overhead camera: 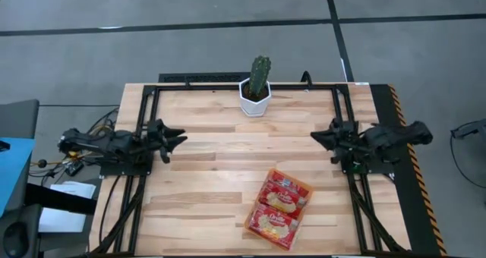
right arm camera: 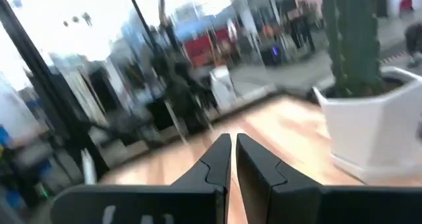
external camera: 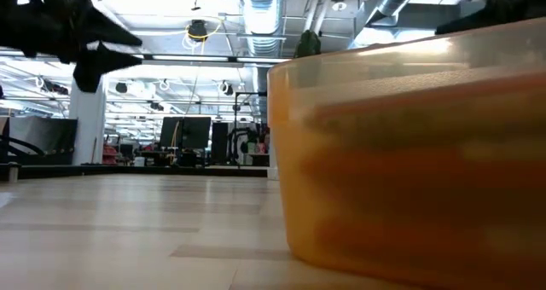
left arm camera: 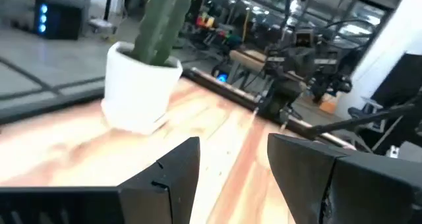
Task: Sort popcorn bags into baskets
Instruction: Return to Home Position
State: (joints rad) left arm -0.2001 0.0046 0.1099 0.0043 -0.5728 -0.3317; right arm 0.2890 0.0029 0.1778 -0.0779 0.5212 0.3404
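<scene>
Red popcorn bags (overhead camera: pixel 279 207) with pale label panels lie flat, side by side, inside the shallow translucent orange basket (overhead camera: pixel 247 229), which sits on the table near its near edge, right of centre. The low view shows the basket's orange wall (external camera: pixel 409 171) close up, with the bags only a blur behind it. My left gripper (overhead camera: pixel 178 139) hovers open over the table's left side, far from the basket; its own wrist view shows the left gripper (left arm camera: pixel 234 161) with a wide gap. My right gripper (overhead camera: pixel 317 135) hovers shut over the right side, and in its wrist view the right gripper (right arm camera: pixel 234 151) has its fingers together.
A white hexagonal pot (overhead camera: pixel 255 97) with a green cactus stands at the middle of the far edge, between the two arms; both wrist views face it, the pot (left arm camera: pixel 138 85) and the pot (right arm camera: pixel 376 118). Bare wood lies between the grippers. Black frame rails run along the table's sides.
</scene>
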